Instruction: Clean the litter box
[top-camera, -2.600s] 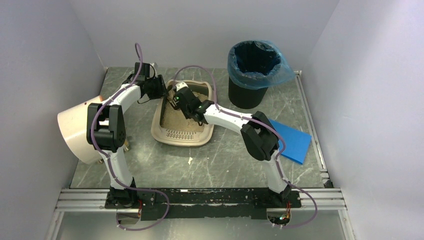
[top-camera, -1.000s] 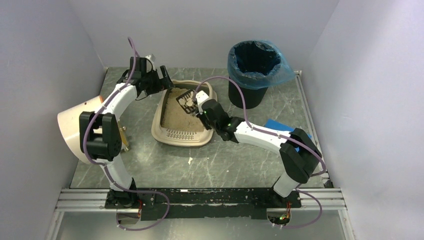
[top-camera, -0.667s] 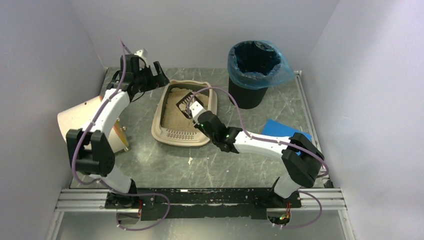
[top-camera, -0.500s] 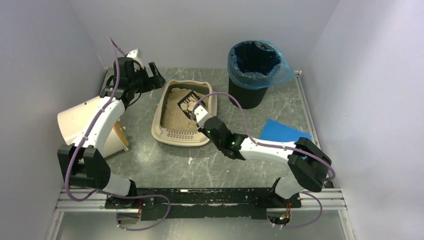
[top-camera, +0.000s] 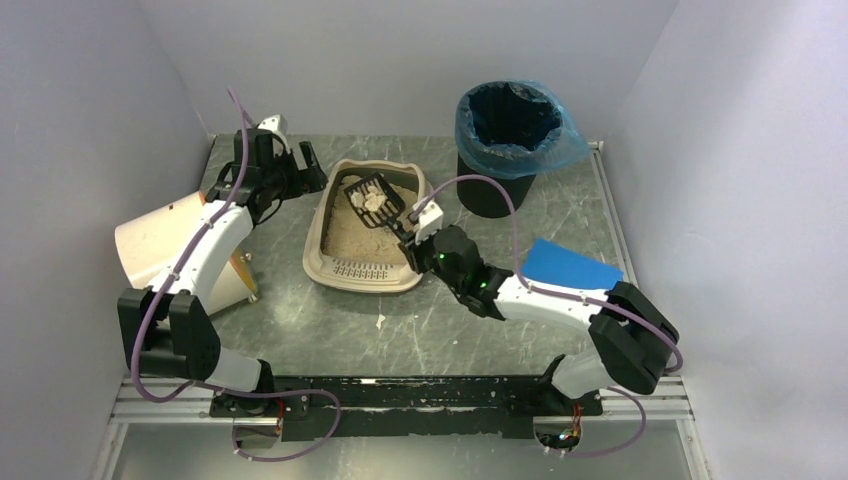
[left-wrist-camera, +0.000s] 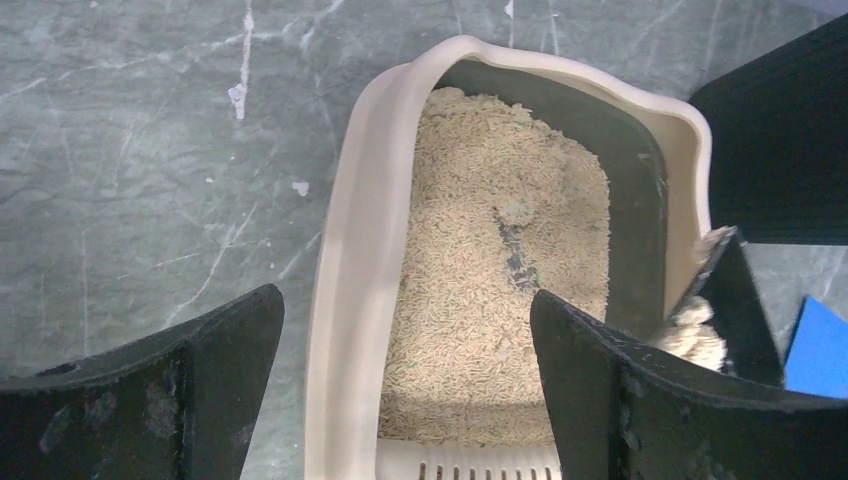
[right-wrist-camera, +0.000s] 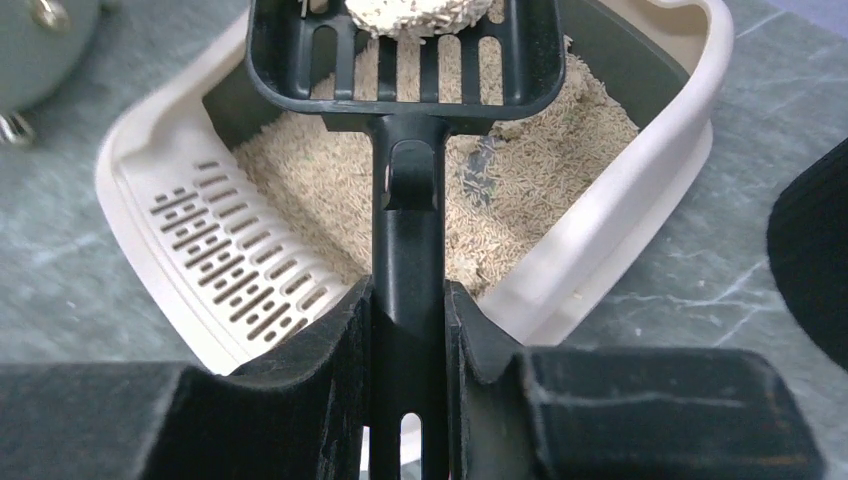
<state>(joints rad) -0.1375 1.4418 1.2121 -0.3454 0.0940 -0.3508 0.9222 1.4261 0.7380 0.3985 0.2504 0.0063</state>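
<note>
The scoop (top-camera: 367, 200) rose, loaded, over the litter box (top-camera: 365, 272).

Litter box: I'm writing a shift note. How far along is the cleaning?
Done: several clumps sit in the black scoop, lifted above the litter box. In hand: the right gripper is shut on the scoop's handle; the left gripper is open and empty. Left: dumping the clumps into the blue-lined bin; more sifting may follow.

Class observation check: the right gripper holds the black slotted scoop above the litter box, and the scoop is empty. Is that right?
No. The scoop carries pale clumps of litter, seen in the right wrist view. The rest holds.
</note>
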